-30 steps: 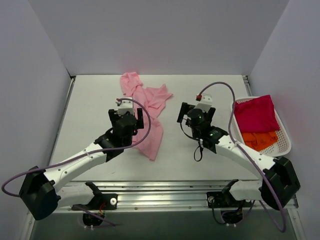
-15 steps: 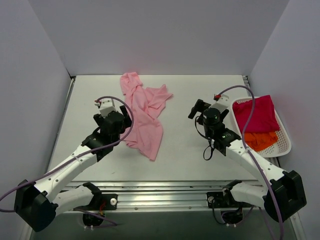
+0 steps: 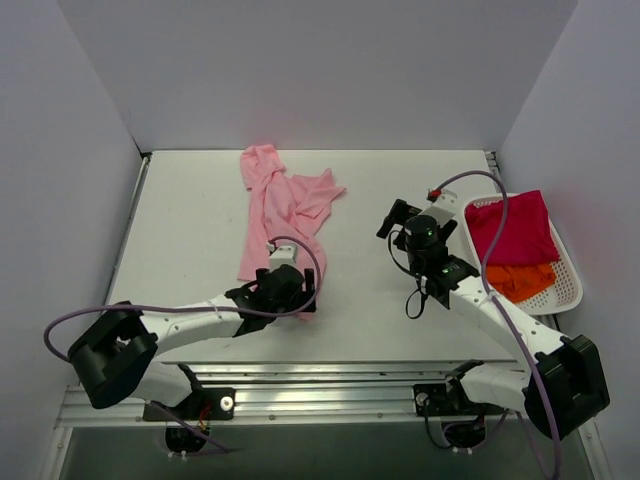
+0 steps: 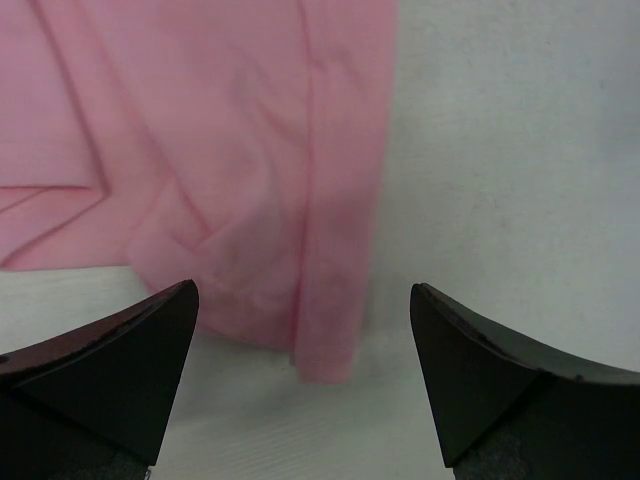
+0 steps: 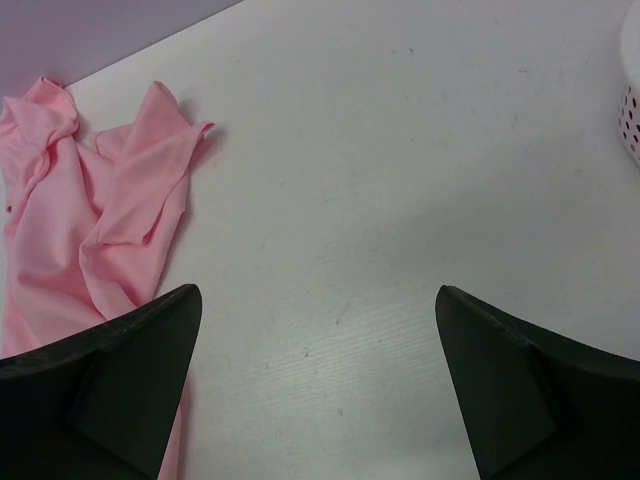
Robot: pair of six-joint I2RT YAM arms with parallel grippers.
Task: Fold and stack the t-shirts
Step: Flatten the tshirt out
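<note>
The light pink t-shirt (image 3: 285, 210) lies crumpled and stretched out lengthwise on the white table, from the far middle toward the near edge. My left gripper (image 3: 296, 285) is open and low at the shirt's near end. In the left wrist view the shirt's near hem corner (image 4: 330, 340) lies between the open fingers of the left gripper (image 4: 302, 292), ungripped. My right gripper (image 3: 398, 215) is open and empty over bare table to the right of the shirt, which shows at the left of the right wrist view (image 5: 110, 200). The right gripper (image 5: 318, 292) holds nothing.
A white perforated basket (image 3: 572, 268) stands at the right edge of the table. It holds a magenta-red t-shirt (image 3: 510, 225) and an orange t-shirt (image 3: 520, 278). Its rim shows in the right wrist view (image 5: 632, 110). Grey walls close in the table.
My left arm has swung from the shirt's left side down and right to its near end. The right arm moved right earlier and has since held still.
</note>
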